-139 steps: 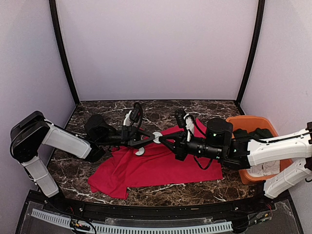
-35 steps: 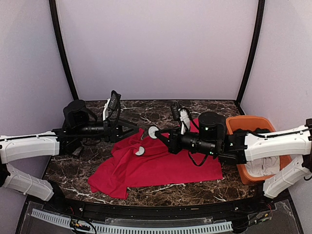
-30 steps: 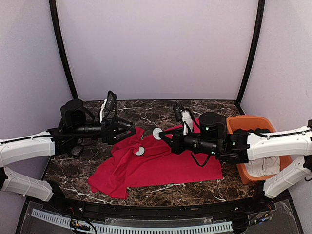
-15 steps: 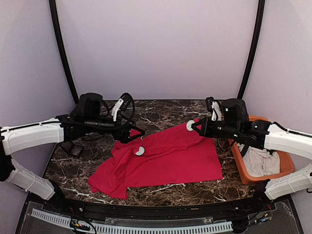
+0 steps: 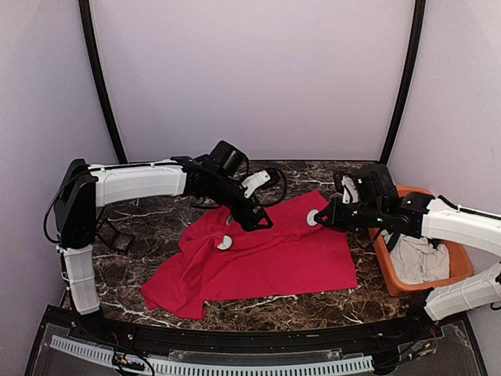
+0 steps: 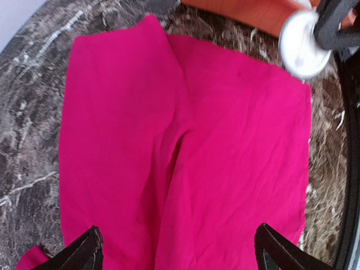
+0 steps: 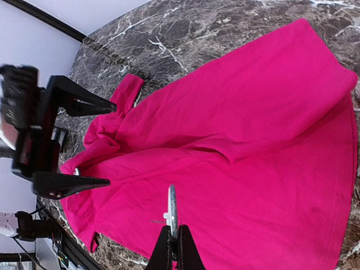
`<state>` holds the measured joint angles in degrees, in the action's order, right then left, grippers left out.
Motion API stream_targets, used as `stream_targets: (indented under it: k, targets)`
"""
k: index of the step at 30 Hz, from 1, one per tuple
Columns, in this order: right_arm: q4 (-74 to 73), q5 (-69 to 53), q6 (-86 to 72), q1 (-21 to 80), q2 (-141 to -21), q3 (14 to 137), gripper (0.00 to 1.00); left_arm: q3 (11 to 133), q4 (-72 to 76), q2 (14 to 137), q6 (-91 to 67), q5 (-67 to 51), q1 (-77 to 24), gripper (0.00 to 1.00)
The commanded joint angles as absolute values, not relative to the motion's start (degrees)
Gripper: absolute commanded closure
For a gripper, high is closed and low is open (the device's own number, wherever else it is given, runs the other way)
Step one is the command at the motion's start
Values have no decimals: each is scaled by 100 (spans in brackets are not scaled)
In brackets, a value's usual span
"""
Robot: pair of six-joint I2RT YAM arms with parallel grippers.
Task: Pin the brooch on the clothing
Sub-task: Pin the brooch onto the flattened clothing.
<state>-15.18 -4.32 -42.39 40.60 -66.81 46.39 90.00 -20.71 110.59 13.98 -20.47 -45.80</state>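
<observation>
While the red T-shirt (image 5: 266,262) lies spread on the tabletop (image 5: 313,176), the right pincer (image 5: 321,219), clamped on a white brooch (image 5: 311,218), hangs over its far-right edge; left pincer (image 5: 262,223), spread wide and empty, above its far middle.

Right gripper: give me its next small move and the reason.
Probably lower the right gripper, shut on the white round brooch, onto the red T-shirt: the brooch hangs above the cloth, and the open left gripper hovers over it holding nothing.

The red shirt (image 6: 185,146) is cut off at the left wrist view's bottom edge. The white brooch (image 6: 301,39) is blurred there. A small white object (image 5: 225,243) on the shirt is too small to identify.
</observation>
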Motion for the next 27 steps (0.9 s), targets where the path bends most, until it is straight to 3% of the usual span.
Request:
stream_targets:
  k: [1,4,7,10,18,20,24,27]
  targets:
    - [-2149,-53,-4672,4017,-6618,4779,100,9217,-2956,11567,2022,-1827,-4719,11]
    - [-2415,-60,-4709,4017,-6743,4947,100,9275,-3003,11790,2244,-1774,-4720,24]
    - [-2460,-113,-4709,4019,-6795,4987,100,9293,-3008,11996,2411,-1923,-4711,30]
    - [-2440,-90,-4738,4017,-6789,4984,100,9334,-2938,12106,2421,-1970,-4697,42]
    - [-2224,-275,-4803,4025,-6869,4854,100,9388,-2418,12170,1980,-2417,-4504,44]
    - [-2191,-318,-4811,4025,-6925,4859,100,9470,-2398,12264,1946,-2531,-4501,47]
    - [-2135,-367,-4832,4032,-7000,4878,100,9748,-2575,12515,1933,-2593,-4500,62]
    - [-2047,-414,-4863,4034,-7073,4878,100,9786,-2612,12604,1929,-2648,-4496,65]
